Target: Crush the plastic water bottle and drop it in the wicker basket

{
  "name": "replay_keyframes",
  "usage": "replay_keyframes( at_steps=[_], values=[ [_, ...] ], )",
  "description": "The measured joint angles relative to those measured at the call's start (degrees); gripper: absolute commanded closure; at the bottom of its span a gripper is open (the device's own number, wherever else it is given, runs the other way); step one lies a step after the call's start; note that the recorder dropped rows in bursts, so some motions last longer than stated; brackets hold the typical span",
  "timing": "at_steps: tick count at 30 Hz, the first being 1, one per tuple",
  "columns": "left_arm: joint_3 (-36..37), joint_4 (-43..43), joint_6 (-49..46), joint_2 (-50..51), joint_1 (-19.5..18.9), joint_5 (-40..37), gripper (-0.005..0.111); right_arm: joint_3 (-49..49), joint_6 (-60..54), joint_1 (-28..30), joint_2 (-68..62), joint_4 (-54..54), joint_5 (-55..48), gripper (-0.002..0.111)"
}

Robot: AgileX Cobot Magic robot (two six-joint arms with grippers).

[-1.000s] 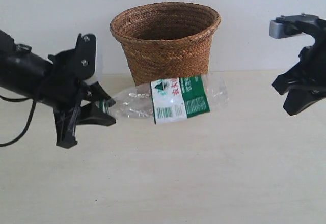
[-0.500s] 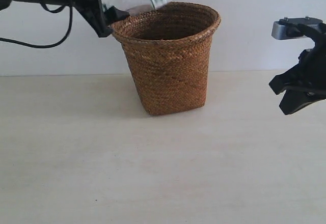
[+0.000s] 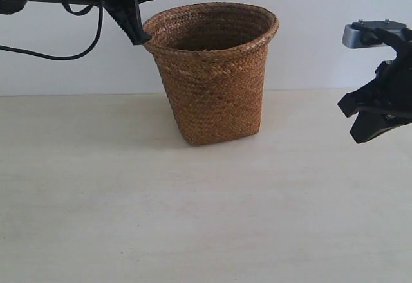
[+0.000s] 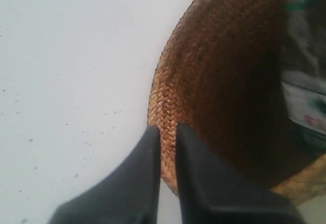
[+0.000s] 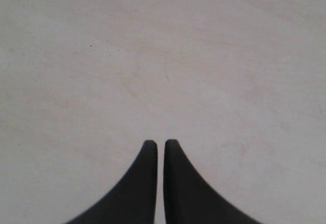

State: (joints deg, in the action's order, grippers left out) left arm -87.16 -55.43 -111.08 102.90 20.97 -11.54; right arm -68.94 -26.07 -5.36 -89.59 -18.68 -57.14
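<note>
The wicker basket (image 3: 212, 83) stands at the back middle of the table. In the exterior view the plastic water bottle is hidden. In the left wrist view it shows blurred inside the basket (image 4: 204, 66), clear with a white-and-green label (image 4: 305, 107). My left gripper (image 3: 147, 16) hovers over the basket's left rim. Its jaws (image 4: 167, 130) stand a narrow gap apart with nothing between them, only the rim showing behind. My right gripper (image 3: 351, 123) hangs at the far right above the table, shut and empty (image 5: 160, 143).
A pale wooden table (image 3: 193, 219) stretches out in front of the basket, with a white wall behind it. A black cable (image 3: 64, 56) loops down from the left arm at the upper left.
The left gripper carried the bottle from table height up over the basket rim and let it go. The bottle has dropped into the basket. The right gripper has hardly moved.
</note>
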Motion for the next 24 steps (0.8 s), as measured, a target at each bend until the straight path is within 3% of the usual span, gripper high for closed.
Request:
replay_keyframes(
  at_steps=[7,14,24],
  values=[
    [4.5,0.0,1.1,-5.0,0.0,-0.2,0.102,0.0,-0.2,0.0,0.0,-0.2,1.6,0.108],
    [10.9,0.0,12.7,-10.9,0.0,-1.5,0.102,0.0,-0.5,0.0,0.0,0.5,4.3,0.108],
    [16.9,3.5,23.8,-14.1,-0.6,-1.4,0.102,0.0,7.7,0.0,0.0,18.3,4.1,0.108]
  ],
)
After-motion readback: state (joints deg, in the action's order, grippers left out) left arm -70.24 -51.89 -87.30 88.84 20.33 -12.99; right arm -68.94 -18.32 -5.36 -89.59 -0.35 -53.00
